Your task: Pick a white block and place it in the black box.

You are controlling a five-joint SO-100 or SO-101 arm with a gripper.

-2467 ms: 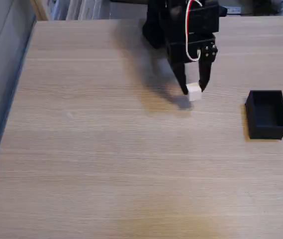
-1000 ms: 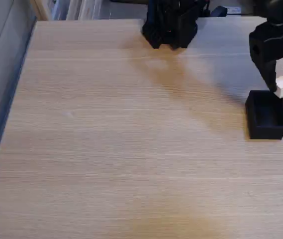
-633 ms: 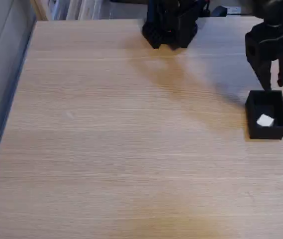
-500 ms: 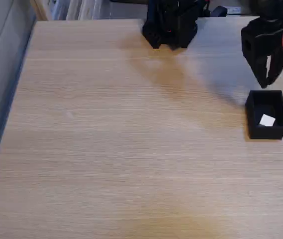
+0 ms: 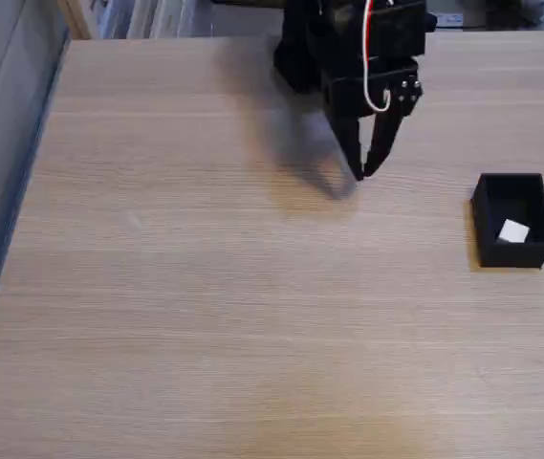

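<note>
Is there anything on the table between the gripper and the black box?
No. In the fixed view, bare wooden table runs from the gripper to the black box, which holds the white block.

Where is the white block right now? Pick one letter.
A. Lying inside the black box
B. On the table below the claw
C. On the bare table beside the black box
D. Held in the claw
A: in the fixed view the white block lies on the floor of the black box, while the claw hangs empty over the table to the left.
</note>
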